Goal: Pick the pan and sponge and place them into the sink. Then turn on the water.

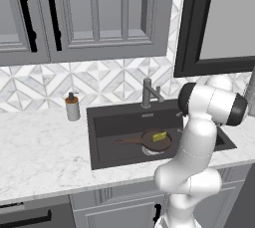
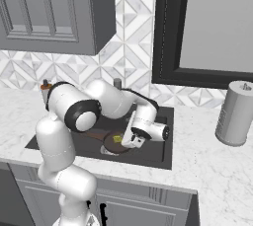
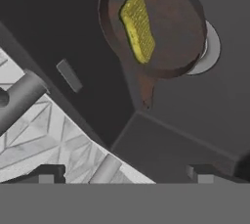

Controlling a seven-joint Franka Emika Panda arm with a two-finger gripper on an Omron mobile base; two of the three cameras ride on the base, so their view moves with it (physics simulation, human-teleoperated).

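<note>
The pan [image 1: 156, 140] already lies in the sink [image 1: 107, 122], right over the round steel drain [image 3: 212, 48], and the sponge [image 1: 159, 136] sits inside it — yellow face up, toward one side of the pan's floor. So both things look placed, and what seems left is the water, of which I see no stream at the faucet [image 1: 148, 92]. The gripper [image 3: 122, 176] hangs above the basin toward its right side with nothing between its fingertips; they stand apart, so I'd call it released. The risk from here, to my eye, is the reach for the tap: the grey lever is small and sits close to the backsplash [image 1: 99, 80], and the hand looks down into the basin rather than at it — a push that lands on the spout, not the lever, would leave the water off. A low swing could also clip the pan's handle [image 1: 128, 141] and shove it about. The soap dispenser [image 1: 72, 106] stands well clear.
</note>
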